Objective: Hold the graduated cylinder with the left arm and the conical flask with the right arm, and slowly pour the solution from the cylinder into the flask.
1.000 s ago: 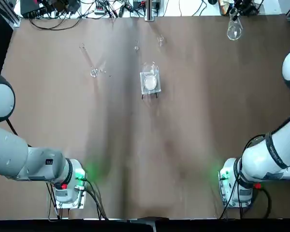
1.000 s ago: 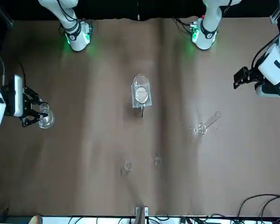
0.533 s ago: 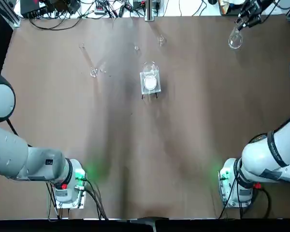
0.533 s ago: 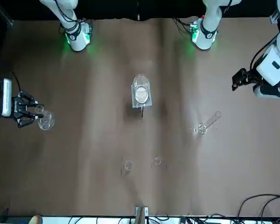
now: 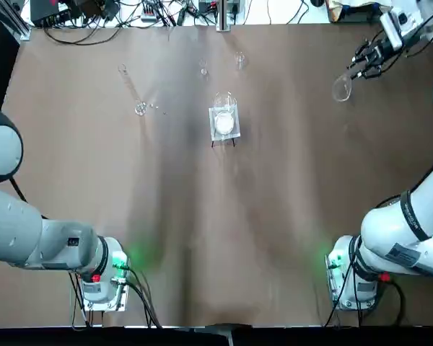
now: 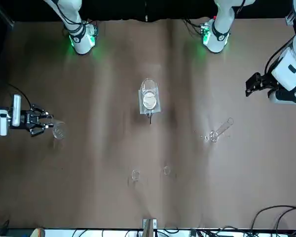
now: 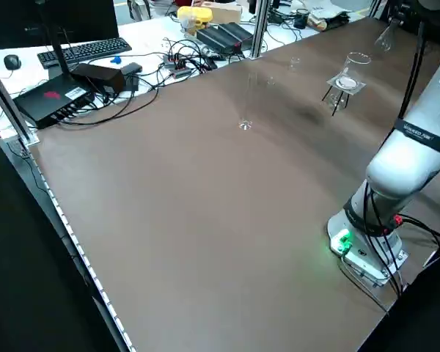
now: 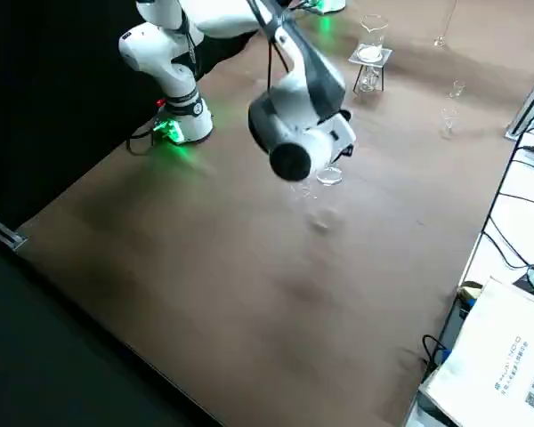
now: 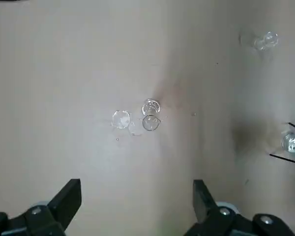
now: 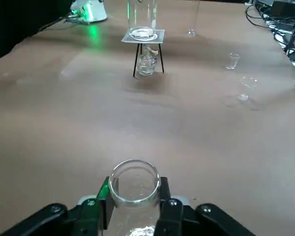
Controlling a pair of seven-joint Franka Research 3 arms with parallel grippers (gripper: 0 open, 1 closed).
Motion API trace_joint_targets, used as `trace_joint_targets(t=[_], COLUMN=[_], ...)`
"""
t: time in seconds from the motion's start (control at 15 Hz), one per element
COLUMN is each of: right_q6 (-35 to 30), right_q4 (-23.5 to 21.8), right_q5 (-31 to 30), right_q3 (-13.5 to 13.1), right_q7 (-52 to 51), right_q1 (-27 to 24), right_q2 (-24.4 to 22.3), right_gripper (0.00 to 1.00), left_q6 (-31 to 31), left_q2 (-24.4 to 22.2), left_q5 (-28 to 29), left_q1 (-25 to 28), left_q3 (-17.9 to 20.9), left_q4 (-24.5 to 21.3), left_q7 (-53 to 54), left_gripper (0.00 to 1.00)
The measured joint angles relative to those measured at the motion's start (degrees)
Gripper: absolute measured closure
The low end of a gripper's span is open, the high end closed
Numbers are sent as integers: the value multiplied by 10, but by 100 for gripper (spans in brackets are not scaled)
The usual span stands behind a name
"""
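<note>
Table: brown tabletop [image 5: 202, 216] fills the top view, with cables and gear along its upper edge.
Change: the right gripper [image 5: 362, 63] has come down and leftward from the upper-right corner since half a second ago, and the conical flask [image 5: 341, 89] has come with it, now tipped, its body pointing lower left.
Right gripper: clamped on the flask's neck [image 10: 134, 184]; the wrist view shows a finger pressed to each side of the open mouth.
Flask contents: cannot tell.
Left gripper: at the right edge of the front view [image 6: 251, 85], fingers [image 9: 69, 196] spread wide, nothing between them.
Graduated cylinder: upper left of the top view [image 5: 132, 90], well apart from both grippers.
Beaker: upper centre [image 5: 224, 115], on a small square-topped stand, nothing inside.
Small glass pieces: two [image 5: 239, 59] just above the beaker.
</note>
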Motion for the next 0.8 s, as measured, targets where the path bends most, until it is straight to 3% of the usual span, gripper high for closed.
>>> trace_joint_targets(t=[0.8], right_q6=[-12], right_q4=[-27], right_q5=[4], right_q3=[0], right_q7=[-24], right_q1=[-31], right_q2=[50], right_gripper=[61], left_q6=[0], left_q2=[5], left_q5=[0], left_q1=[0], left_q3=[0], left_q4=[0], left_q7=[0], left_gripper=[0])
